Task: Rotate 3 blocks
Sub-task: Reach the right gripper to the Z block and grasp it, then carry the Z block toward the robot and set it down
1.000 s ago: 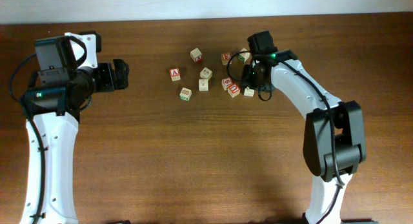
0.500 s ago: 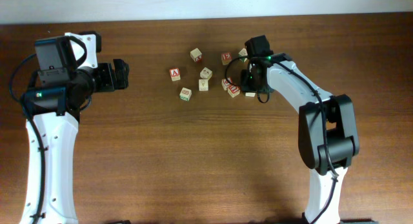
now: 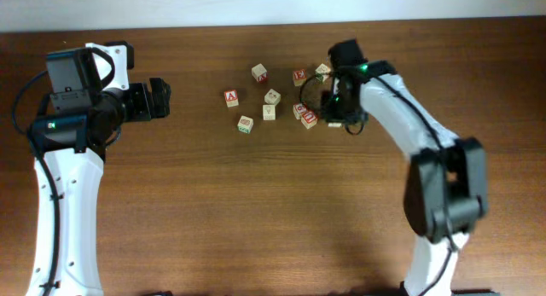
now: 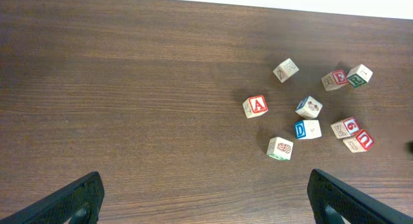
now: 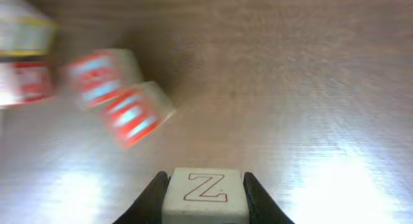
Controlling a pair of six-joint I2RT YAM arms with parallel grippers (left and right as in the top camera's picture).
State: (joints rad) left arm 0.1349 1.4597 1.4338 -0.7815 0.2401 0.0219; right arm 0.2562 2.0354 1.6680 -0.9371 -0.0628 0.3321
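My right gripper (image 5: 205, 180) is shut on a pale block (image 5: 205, 197) with an outlined "Z" on the face toward the camera. Its black fingers (image 5: 155, 197) press on both sides of that block. From overhead the right gripper (image 3: 335, 110) hides this block. Just to its left lie the red "G" block (image 3: 300, 110) and the red "U" block (image 3: 309, 119). They show blurred in the right wrist view, the nearer one a red cube (image 5: 135, 114). My left gripper (image 3: 160, 98) hangs open far to the left, with bare table between its fingers (image 4: 72, 199).
Other cubes lie scattered left of the cluster: a red "A" cube (image 3: 231, 97), a red "E" cube (image 3: 299, 76), a green-printed cube (image 3: 322, 71), a blue "D" cube (image 4: 301, 129) and a few more. The table's far edge (image 3: 273, 23) meets a white wall.
My right gripper has closed its jaws onto the pale "Z" block beside the red blocks. The right arm has shifted slightly. The left arm has not moved.
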